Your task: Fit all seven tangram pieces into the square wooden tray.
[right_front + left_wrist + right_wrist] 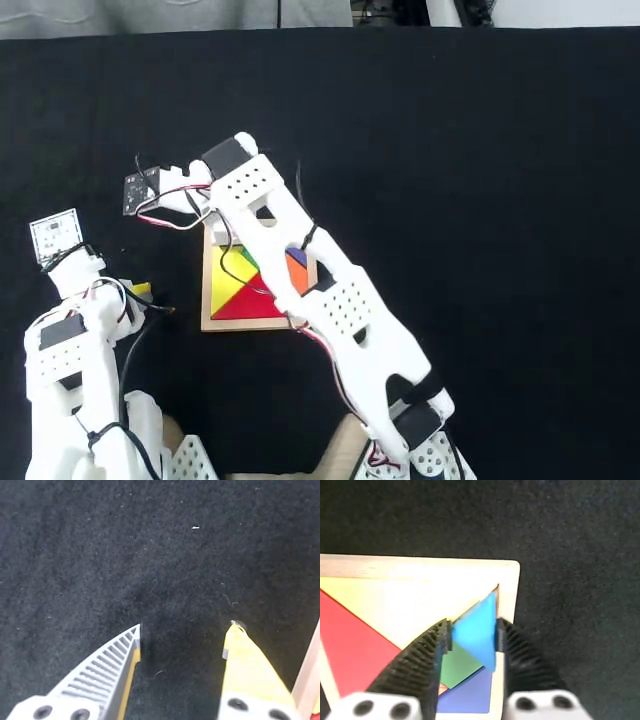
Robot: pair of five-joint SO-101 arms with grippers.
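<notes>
Fingers [417,667] of right gripper [472,625] clamp blue triangle [480,637].

Two white robot arms, the left arm [75,350] and the right arm [330,290], stand at one black-covered table [500,200] bearing a single square wooden tray [240,324]. Six tangram pieces can be counted: one red triangle [245,303], one yellow triangle [225,275], one green piece [457,667], one orange piece [296,275], one purple piece [467,697] and one blue triangle [477,630]. The right arm covers part of the tray, so any seventh piece cannot be told.
</notes>
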